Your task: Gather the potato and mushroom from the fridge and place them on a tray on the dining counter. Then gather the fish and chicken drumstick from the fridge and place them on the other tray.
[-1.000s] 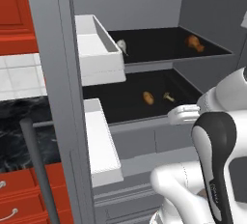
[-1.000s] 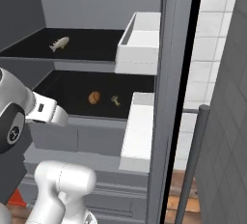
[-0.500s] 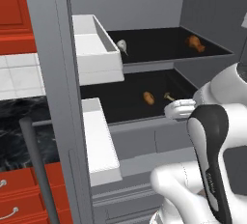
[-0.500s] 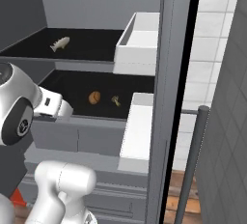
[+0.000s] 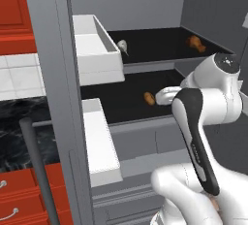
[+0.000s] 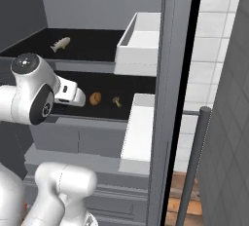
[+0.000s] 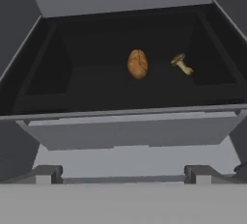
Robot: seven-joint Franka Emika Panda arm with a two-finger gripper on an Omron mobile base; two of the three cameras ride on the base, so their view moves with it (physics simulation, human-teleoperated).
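Potato [image 7: 137,63] ahead of open end effector [image 7: 123,174]

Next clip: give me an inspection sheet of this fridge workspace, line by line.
Surface: black lower shelf of the open grey fridge.
Job's things: brown oval potato and small tan mushroom lie apart on the lower shelf; pale fish and brown chicken drumstick on the upper shelf.
Clutter: nothing seen.
Gripper: short of the shelf, open, empty.
Cables: nothing seen.
Surroundings: white door bins, red cabinets.

Arm bent forward, hand [image 7: 123,172] level, fingers spread, empty
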